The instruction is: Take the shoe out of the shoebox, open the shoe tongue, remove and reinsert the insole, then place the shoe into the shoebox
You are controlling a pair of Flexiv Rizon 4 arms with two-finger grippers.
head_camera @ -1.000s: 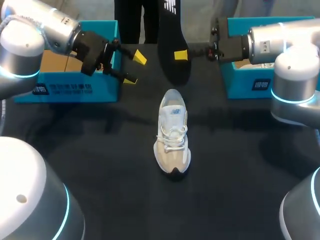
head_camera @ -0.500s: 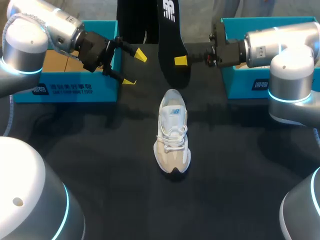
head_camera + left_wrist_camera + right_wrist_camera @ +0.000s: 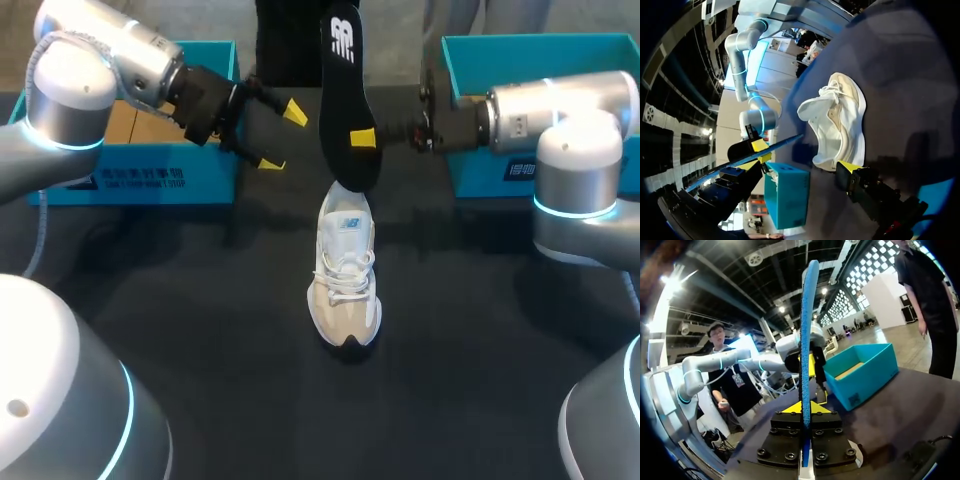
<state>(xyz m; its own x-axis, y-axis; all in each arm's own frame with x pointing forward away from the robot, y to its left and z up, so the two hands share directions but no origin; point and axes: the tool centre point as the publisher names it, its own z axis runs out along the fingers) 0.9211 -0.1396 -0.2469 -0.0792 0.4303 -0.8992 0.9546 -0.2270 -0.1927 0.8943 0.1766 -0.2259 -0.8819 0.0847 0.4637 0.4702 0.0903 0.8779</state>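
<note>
One flat black insole (image 3: 342, 100) pinched in right tool (image 3: 360, 138) | left tool (image 3: 282, 138) spread wide, empty | white laced shoe (image 3: 345, 270)

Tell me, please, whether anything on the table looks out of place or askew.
Only the black insole stands out: it is outside the shoe, held on edge in the air by the right end effector, its lower end over the shoe's heel. The shoe stands upright on the table; nothing looks spilled or damaged.

The black table (image 3: 200, 300) carries 3 things: a white shoe (image 3: 345, 270) standing near its middle, toe toward the robot, and the teal left shoebox (image 3: 150, 180) and right shoebox (image 3: 520, 170) along the far edge.
</note>
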